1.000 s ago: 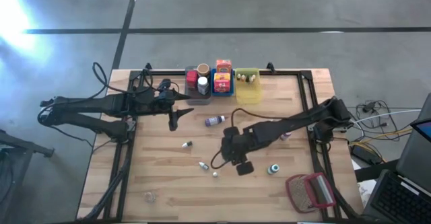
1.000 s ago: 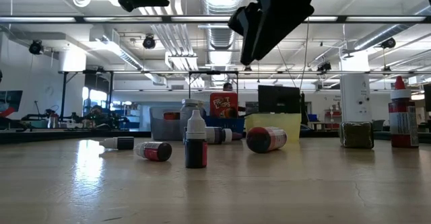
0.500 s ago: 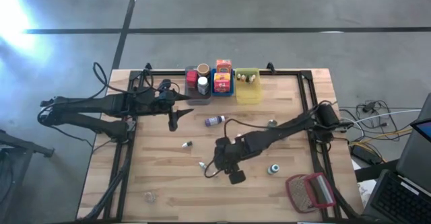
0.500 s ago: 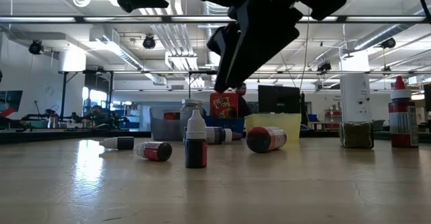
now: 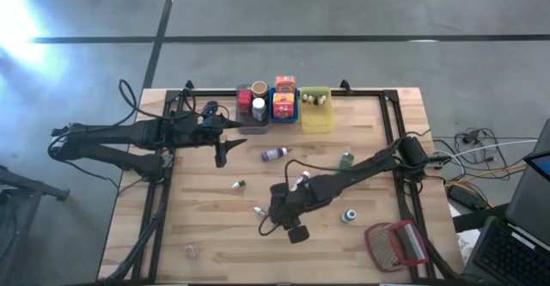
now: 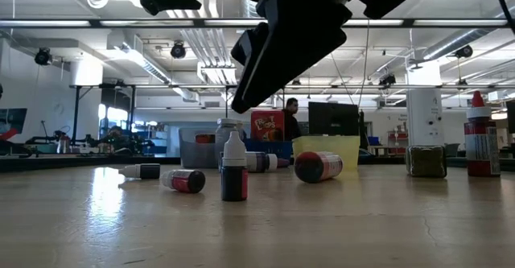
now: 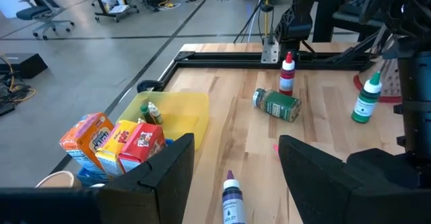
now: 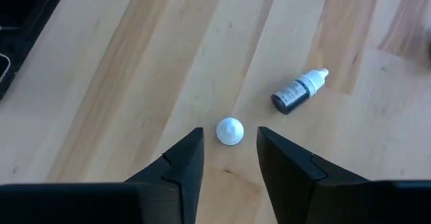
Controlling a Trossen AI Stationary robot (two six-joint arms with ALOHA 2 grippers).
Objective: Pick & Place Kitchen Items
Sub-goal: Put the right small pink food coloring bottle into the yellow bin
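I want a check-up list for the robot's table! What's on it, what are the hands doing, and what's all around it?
Surface: wooden table, black frame.
Job's things: upright white-capped bottle; another lying near it; purple bottle; green jar on its side; boxes in the blue bin.
Clutter: red-framed mesh object at a table corner.
End effectors: right end effector open, above the upright bottle, holding nothing; left end effector open, empty, waiting near the bins.
Cables: loose cables off the table's right side.
Surroundings: concrete floor; a person far behind.
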